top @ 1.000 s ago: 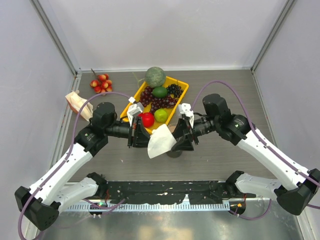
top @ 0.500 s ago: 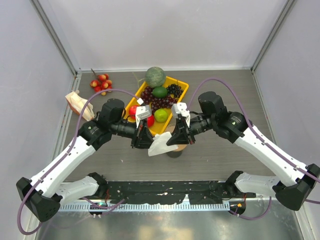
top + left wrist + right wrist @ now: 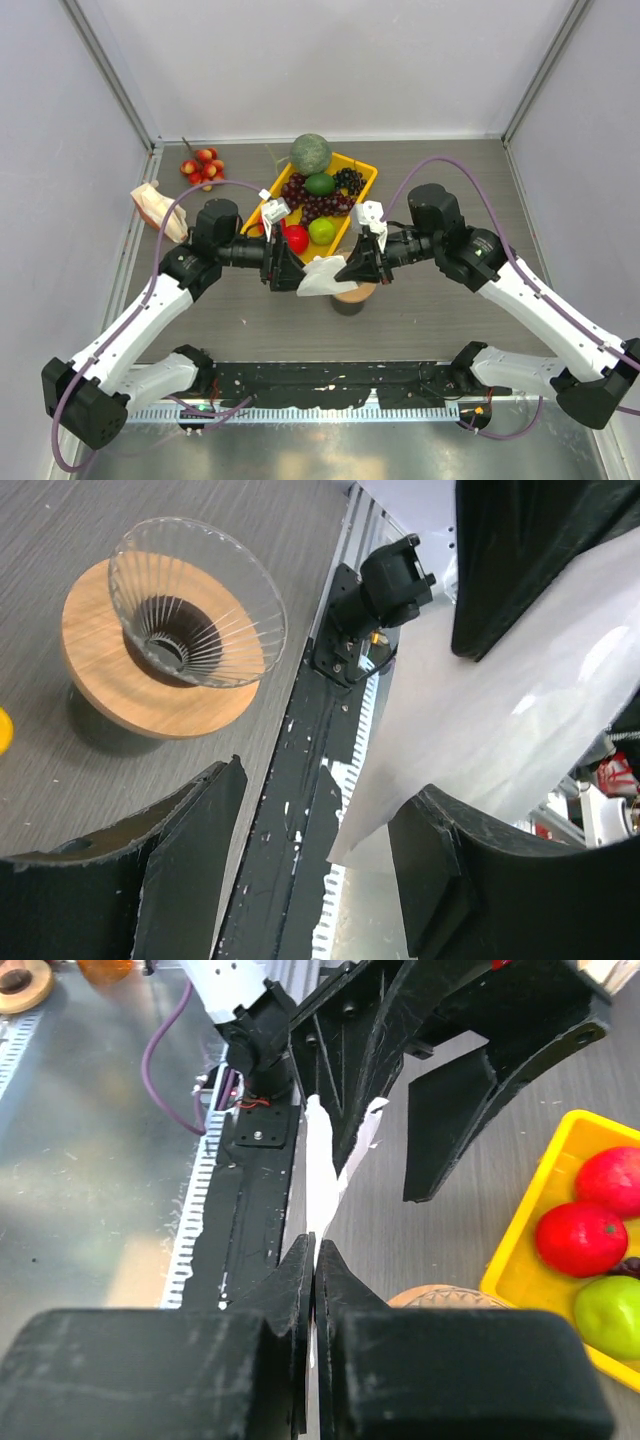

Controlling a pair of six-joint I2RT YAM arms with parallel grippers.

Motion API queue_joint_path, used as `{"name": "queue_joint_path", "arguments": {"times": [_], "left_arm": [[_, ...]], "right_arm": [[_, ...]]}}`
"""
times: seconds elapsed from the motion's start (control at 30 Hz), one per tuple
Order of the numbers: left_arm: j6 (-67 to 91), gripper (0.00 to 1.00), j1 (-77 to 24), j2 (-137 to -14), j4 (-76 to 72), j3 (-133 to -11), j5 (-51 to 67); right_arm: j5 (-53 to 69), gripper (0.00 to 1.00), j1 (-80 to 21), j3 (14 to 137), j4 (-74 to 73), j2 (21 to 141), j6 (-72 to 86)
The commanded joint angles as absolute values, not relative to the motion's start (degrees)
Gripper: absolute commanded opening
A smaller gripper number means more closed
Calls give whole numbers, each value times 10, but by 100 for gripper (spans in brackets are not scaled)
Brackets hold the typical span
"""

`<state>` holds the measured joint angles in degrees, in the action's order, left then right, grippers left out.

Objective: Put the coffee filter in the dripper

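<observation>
The coffee filter (image 3: 320,278), a thin white paper sheet, hangs in the air between the two grippers, over the far left side of the stand. My right gripper (image 3: 350,272) is shut on its edge; in the right wrist view the paper (image 3: 322,1165) runs up from between the closed jaws (image 3: 314,1250). My left gripper (image 3: 287,268) is open, and the filter (image 3: 520,710) lies against the right finger only. The dripper (image 3: 195,600), a clear ribbed glass cone, sits empty on a tan wooden ring (image 3: 150,685) over a dark cup. In the top view it is mostly hidden under the filter.
A yellow tray (image 3: 362,166) of apples, grapes and limes lies just behind the grippers, with a green melon (image 3: 311,153) at its far end. Red fruit (image 3: 203,166) and a beige paper bundle (image 3: 155,205) lie at the left. The black base rail (image 3: 330,380) runs along the near edge.
My right gripper has shut on the filter and my left gripper has opened, letting it go. The filter has moved slightly back.
</observation>
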<state>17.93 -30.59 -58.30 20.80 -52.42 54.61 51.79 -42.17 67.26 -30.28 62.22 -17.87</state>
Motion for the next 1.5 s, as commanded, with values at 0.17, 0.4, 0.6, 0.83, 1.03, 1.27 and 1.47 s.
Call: {"name": "queue_joint_path", "arguments": {"times": [0.17, 0.4, 0.6, 0.83, 1.03, 1.27, 1.47], "left_arm": [[392, 65, -257, -595, 4, -474, 587], [540, 65, -240, -625, -147, -431, 612], [544, 72, -238, -627, -148, -421, 619], [565, 75, -236, -621, -171, -402, 638], [587, 82, -234, -615, -188, -389, 645], [651, 82, -214, -620, -244, -369, 635], [717, 77, -207, -628, -306, -354, 623]], "right_arm": [[449, 5, -424, 662, -237, 606, -146], [410, 5, -428, 658, -222, 606, -147], [405, 5, -428, 662, -207, 607, -145], [392, 5, -428, 662, -207, 602, -157], [384, 5, -427, 657, -205, 591, -167], [375, 5, -427, 642, -186, 584, -153], [357, 5, -428, 626, -154, 588, -135]]}}
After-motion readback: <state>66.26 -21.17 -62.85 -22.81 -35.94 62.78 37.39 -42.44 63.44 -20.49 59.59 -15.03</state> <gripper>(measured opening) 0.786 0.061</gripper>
